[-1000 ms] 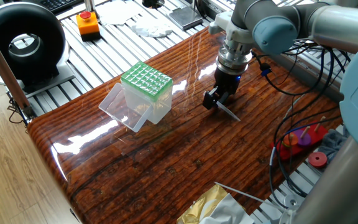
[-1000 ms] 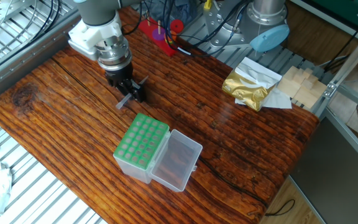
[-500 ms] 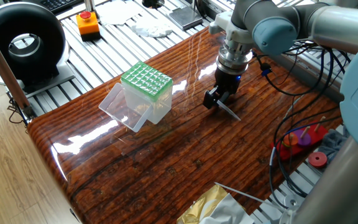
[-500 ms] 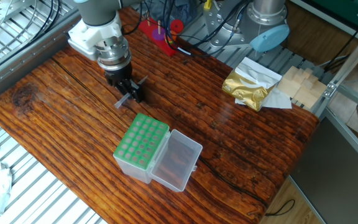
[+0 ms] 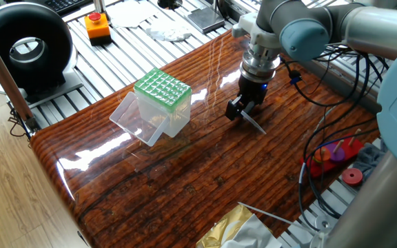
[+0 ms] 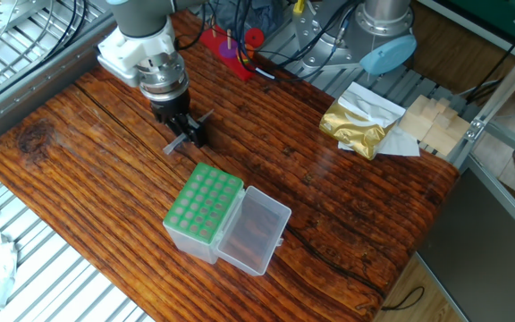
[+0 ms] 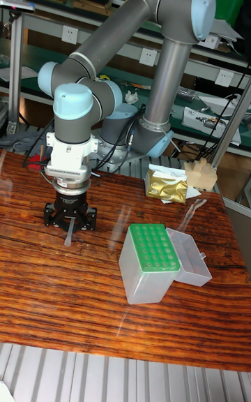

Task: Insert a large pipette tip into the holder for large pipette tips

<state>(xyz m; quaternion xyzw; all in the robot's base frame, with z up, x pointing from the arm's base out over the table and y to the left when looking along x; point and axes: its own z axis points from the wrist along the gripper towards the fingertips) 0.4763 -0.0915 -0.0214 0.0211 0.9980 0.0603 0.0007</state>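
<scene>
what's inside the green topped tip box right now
No tips show in the holder: the holes of its green grid look empty in all three views, and its hinged lid lies open and bare. The hand holds the large pipette tip apart from it, over the table.

Two high opposite corner views, one raised frontal, sharing table (image 5: 185, 165)

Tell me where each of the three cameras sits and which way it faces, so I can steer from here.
One fixed view: high, looking down across the table; arm enters from the right, gripper holding the large pipette tip.
The other fixed view: high on the opposite side, looking down; arm enters top left, holder for large pipette tips in front.
Tall fixed view: well above table height, angled down, facing the whole arm.
All three share gripper, tip and holder.
</scene>
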